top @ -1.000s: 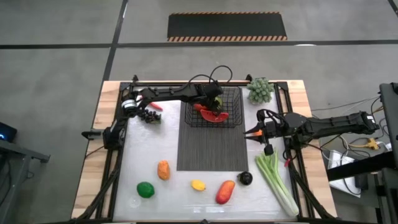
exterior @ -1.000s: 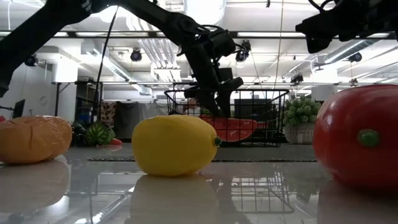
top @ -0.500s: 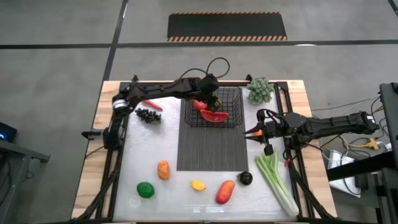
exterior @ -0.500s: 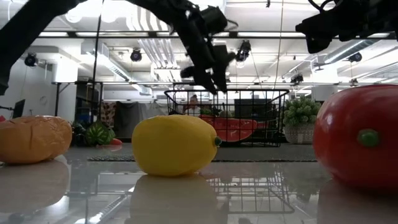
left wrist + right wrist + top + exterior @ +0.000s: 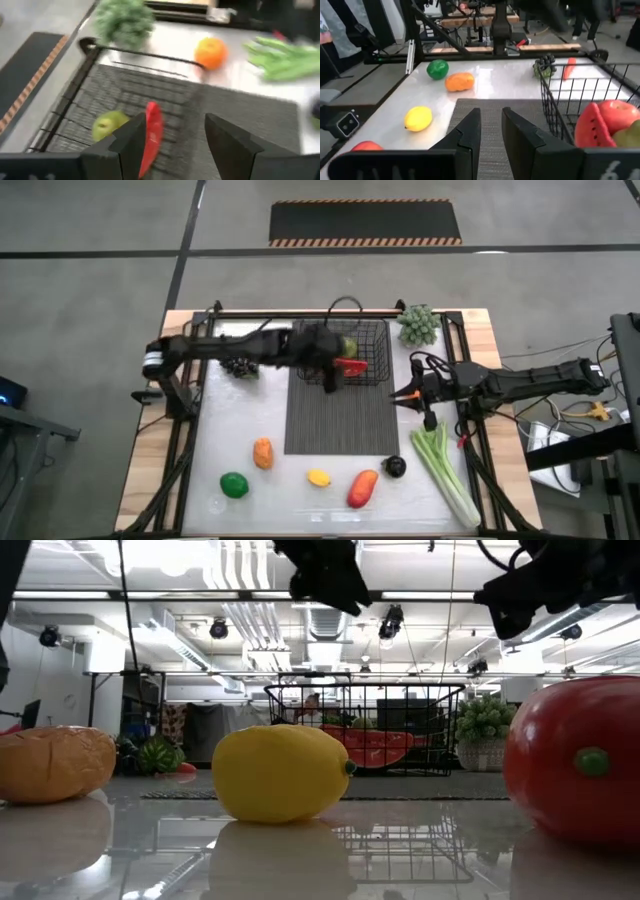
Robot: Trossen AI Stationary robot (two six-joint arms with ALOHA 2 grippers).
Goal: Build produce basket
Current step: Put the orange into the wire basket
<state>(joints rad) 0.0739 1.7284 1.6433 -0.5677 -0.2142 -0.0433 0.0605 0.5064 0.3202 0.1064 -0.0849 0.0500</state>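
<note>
The black wire basket (image 5: 345, 355) stands on the far end of the dark ribbed mat (image 5: 340, 420). It holds a watermelon slice (image 5: 351, 365), a green apple (image 5: 348, 345) and a tomato (image 5: 620, 111). My left gripper (image 5: 327, 374) is open and empty, raised above the basket; it shows at the top of the low view (image 5: 322, 575). My right gripper (image 5: 408, 392) is nearly closed and empty to the right of the mat, beside a small orange (image 5: 211, 52). The celery (image 5: 445, 470) lies at the near right.
Dark grapes (image 5: 238, 367) and a red chili (image 5: 568, 69) lie left of the basket. Along the near edge lie an orange fruit (image 5: 263, 452), a lime (image 5: 234, 485), a lemon (image 5: 318, 477), a red mango (image 5: 362, 488) and a dark ball (image 5: 396, 467). A bushy green potted plant sits far right.
My left gripper has risen out of the basket and drawn back toward the table's near side, still over the basket. The green apple now shows in the basket where the gripper was. My right arm has kept still.
</note>
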